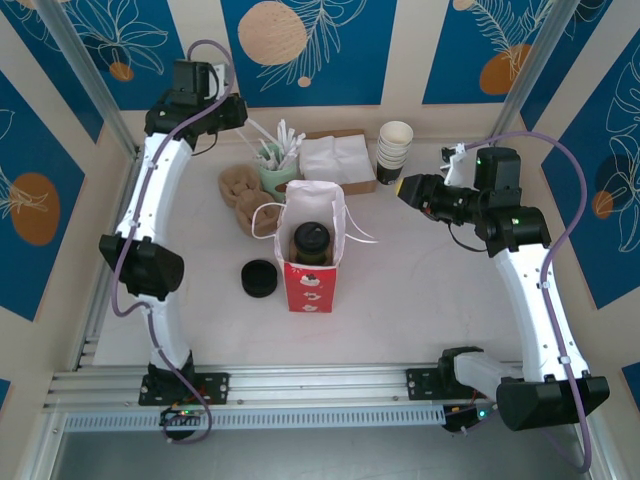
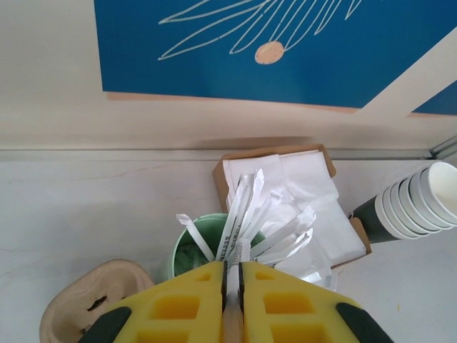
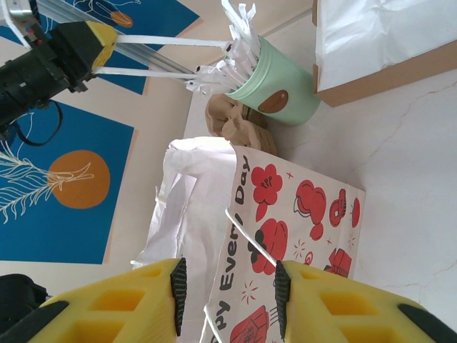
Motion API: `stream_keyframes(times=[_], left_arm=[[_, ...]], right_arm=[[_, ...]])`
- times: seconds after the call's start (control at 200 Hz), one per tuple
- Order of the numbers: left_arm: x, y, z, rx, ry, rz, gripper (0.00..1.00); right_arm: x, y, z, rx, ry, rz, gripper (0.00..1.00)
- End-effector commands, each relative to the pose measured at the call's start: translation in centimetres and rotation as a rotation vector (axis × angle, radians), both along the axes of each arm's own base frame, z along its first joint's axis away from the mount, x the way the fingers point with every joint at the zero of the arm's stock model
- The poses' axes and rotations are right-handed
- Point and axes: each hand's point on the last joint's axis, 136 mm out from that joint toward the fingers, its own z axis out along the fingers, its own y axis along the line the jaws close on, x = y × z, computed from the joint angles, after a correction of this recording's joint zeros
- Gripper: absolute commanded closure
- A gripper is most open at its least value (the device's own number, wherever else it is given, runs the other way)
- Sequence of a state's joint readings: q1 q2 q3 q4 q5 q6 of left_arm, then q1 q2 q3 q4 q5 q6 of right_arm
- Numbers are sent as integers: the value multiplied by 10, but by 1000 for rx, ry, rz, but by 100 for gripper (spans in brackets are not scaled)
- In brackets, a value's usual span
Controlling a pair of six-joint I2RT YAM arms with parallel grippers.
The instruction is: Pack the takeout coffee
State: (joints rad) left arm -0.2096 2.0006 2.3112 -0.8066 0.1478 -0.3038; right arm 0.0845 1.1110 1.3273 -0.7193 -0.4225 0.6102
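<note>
Now, olive-green paper cup with black plastic lid: upright inside red printed paper bag on white surface.
Left tool: clamped on thin white wrapped straw.
Right tool: apart, empty.

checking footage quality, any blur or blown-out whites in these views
top external: even light, sharp, soft shadows; takeout coffee dark inside the red bag. left wrist: left gripper slightly soft up close, wrapped straws crisp. right wrist: napkins blown out white.
</note>
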Motion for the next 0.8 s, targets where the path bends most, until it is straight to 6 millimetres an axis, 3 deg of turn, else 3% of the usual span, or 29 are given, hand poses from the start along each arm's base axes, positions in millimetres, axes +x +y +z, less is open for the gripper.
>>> stream_keyframes(times=[0.0,0.38,0.495,0.79], left_arm=[[2,-14,-18,16,40,-40,88],[17,-31,-59,46,116,-70,85],[17,-32,-61,43,120,-72,74],[17,-29,-60,56,117,-66,80]], right_arm=[[-4,0,0,4,-1,11,60],[-3,-1,-3,7,7,9,60],[-3,-1,-5,8,13,8,60],[-2,-1,-7,11,19,10,60]])
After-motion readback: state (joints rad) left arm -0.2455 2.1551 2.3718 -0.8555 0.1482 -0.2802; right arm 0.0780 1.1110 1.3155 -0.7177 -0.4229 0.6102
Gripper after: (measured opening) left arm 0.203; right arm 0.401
